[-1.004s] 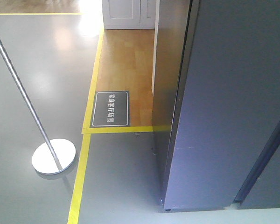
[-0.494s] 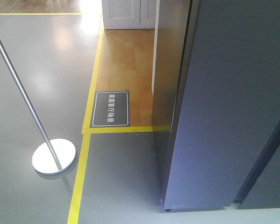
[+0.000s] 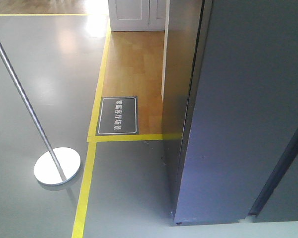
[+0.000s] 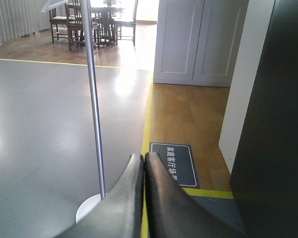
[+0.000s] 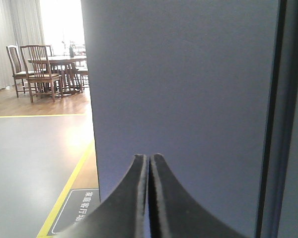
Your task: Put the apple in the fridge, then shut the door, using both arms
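The fridge (image 3: 181, 74) stands at the right of the front view, tall and dark grey. Its door (image 3: 238, 124) shows only its grey outer face and lies flat against the body; no white interior shows. A dark seam (image 3: 283, 163) runs beside it. The apple is out of view. My right gripper (image 5: 149, 156) is shut with nothing in it and points straight at the door's face (image 5: 188, 74); I cannot tell whether it touches. My left gripper (image 4: 143, 156) is shut and empty, held over the floor left of the fridge's dark side (image 4: 278, 124).
A metal pole (image 3: 20, 89) on a round white base (image 3: 57, 166) stands on the grey floor to the left. Yellow tape (image 3: 92, 148) and a dark floor sign (image 3: 118, 115) border a wooden floor. White cabinet doors (image 4: 198, 39) and a table with chairs (image 4: 89, 20) are further back.
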### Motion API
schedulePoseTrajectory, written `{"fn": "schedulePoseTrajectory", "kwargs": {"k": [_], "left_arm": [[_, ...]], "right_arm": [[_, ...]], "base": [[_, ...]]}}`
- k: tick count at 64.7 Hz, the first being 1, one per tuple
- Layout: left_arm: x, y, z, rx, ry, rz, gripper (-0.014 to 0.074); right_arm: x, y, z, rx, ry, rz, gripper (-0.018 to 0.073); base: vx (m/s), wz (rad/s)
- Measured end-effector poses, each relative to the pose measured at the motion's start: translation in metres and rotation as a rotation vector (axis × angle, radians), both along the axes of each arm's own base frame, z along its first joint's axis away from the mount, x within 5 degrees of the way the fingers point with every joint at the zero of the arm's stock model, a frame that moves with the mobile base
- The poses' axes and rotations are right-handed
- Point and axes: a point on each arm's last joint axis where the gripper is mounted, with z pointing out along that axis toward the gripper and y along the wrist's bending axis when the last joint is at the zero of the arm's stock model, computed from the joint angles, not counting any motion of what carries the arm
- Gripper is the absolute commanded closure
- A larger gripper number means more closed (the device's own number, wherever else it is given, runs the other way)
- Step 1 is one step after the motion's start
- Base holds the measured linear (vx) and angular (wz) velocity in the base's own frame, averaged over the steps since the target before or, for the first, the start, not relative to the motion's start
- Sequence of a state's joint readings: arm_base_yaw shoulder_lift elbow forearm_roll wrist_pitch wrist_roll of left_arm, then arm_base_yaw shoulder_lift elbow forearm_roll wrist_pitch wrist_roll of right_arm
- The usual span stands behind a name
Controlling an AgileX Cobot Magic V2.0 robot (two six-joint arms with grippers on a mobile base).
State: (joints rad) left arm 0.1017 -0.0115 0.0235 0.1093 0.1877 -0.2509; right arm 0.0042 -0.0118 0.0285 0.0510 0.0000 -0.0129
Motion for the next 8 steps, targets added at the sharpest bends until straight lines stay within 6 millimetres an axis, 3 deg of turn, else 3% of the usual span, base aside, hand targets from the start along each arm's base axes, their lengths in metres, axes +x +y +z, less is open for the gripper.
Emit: {"fn": "schedulePoseTrajectory", "kwargs": {"k": [8], "left_arm": [[0.0000,0.0000,0.0000,0.000,0.000,0.000,0.0603]], "right_arm": [[0.0000,0.0000,0.0000,0.000,0.000,0.000,0.0562]], "base": [[0.00,0.00]]}}
